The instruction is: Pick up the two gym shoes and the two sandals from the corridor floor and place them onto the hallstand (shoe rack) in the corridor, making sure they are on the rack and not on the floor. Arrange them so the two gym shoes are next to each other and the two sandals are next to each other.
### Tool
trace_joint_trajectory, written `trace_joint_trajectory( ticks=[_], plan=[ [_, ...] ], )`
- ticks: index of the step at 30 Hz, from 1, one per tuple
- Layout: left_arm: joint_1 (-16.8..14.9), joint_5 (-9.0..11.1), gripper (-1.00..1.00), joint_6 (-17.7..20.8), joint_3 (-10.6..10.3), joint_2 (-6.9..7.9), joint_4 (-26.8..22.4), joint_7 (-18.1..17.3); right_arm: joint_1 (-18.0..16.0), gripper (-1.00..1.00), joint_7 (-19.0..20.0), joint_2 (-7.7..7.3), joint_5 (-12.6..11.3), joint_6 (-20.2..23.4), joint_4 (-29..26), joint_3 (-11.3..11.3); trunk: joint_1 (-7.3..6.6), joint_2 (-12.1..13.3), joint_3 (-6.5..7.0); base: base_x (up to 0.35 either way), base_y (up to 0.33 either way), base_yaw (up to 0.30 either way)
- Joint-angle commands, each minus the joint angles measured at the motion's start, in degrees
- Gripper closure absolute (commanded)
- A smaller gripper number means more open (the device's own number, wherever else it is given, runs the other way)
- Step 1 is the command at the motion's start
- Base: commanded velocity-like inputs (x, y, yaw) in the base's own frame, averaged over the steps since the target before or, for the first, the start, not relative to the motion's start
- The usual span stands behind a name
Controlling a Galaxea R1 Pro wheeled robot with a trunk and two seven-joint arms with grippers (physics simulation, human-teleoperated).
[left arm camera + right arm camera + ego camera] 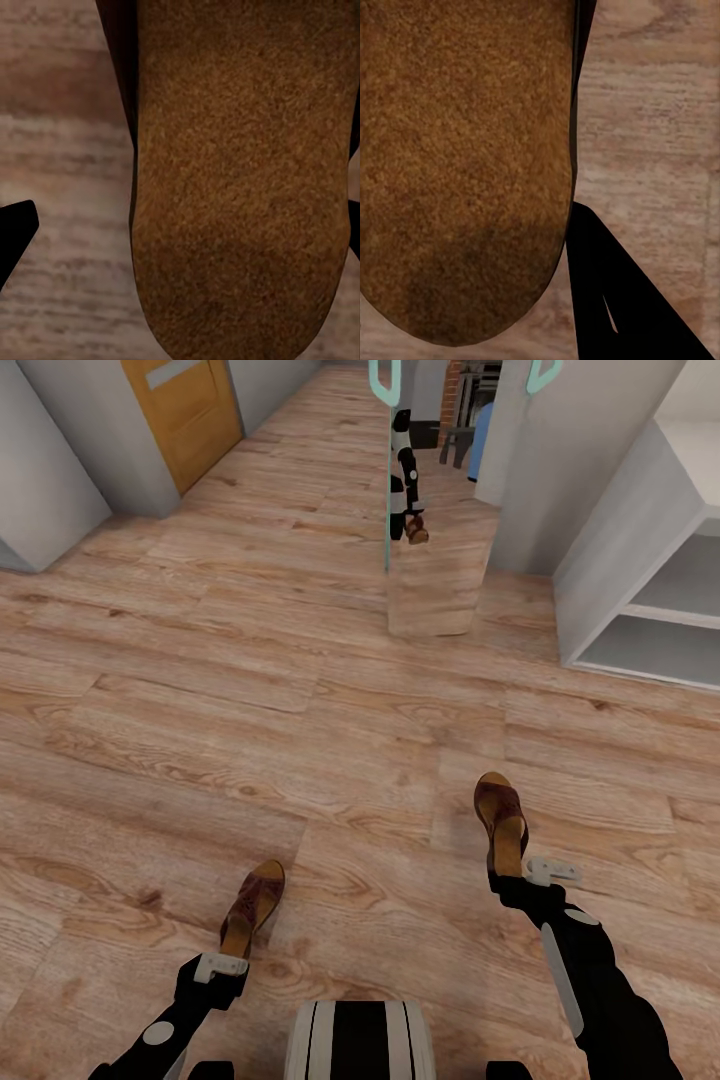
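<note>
Only the right sandal in hand, the left not yet gripped. Left sandal's heel between the open fingers of left gripper (222,966), toe pointing forward and a bit right; right sandal (502,822) held at the heel by right gripper (520,875), toe pointing ahead. Both over the corridor floor (250,710); lifted or resting on the planks, cannot tell. Left wrist view: tan footbed (240,187) up close, one dark finger tip (15,232) off to the side. Right wrist view: same footbed grain (465,165), one black finger (615,300) alongside the sole edge. Right gripper judged pinched on the heel, left still spread.

Step, as judged: sandal pickup nearly done, carry to the hallstand (640,590) pending. Rack sits ahead and to the right, well apart from both sandals, lower compartment open. Next move calls for gripping the left sandal, turning and driving right, then setting both sandals side by side in one compartment.

Materials: sandals dark brown woven strap, suede-like grainy footbed, rounded heel. Floor light brown laminate with visible grain. Rack flat light grey panels, square edges. Mirror panel (430,560) ahead showing an arm's reflection.
</note>
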Motion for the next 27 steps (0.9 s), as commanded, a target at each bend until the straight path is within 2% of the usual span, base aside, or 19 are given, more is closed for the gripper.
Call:
trace_joint_trajectory(
  ticks=[1,8,9,27],
  plan=[
    [-0.02,-0.42,-1.0,-0.19,-0.01,0.02,0.04,0.01,-0.02,1.0,-0.09,0.0,-0.19,0.34,-0.08,-0.02,-0.01,-0.01,-0.03,0.015,0.0,0.0],
    [-0.02,-0.42,-1.0,-0.18,-0.01,0.02,0.05,0.03,-0.02,1.0,-0.14,0.0,-0.19,0.34,-0.08,-0.02,-0.01,-0.01,-0.03,0.004,0.0,0.0],
    [-0.02,-0.42,1.0,-0.18,-0.01,0.02,0.06,0.04,-0.02,1.0,-0.12,0.0,-0.19,0.34,-0.08,-0.02,-0.01,-0.01,-0.03,0.0,0.0,0.0],
    [-0.02,-0.42,1.0,-0.17,-0.01,-0.01,0.01,0.1,-0.02,1.0,-0.09,0.0,-0.19,0.34,-0.08,-0.02,-0.01,-0.01,-0.03,0.0,0.0,0.0]
  ],
)
